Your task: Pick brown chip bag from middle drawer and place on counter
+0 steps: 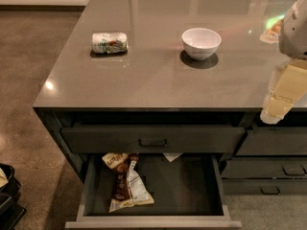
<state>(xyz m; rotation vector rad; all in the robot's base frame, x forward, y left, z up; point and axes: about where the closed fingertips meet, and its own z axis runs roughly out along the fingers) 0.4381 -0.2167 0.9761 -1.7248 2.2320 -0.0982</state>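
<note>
The brown chip bag (127, 183) lies in the open middle drawer (153, 221), at its left side, with one pale end toward the front rim and the other under the cabinet. The drawer's dark floor is bare to the right of the bag. The grey counter (158, 75) is above it. My gripper (277, 102) hangs at the right edge of the view, over the counter's front right edge. It is well above and to the right of the bag, and nothing shows in it.
A white bowl (201, 42) and a white-and-green can (110, 42) on its side sit on the counter. A yellowish packet (271, 31) peeks from behind my arm. The top drawer (153, 139) is closed. Narrower drawers (273, 169) stand at right. A black object (7, 190) sits on the floor at left.
</note>
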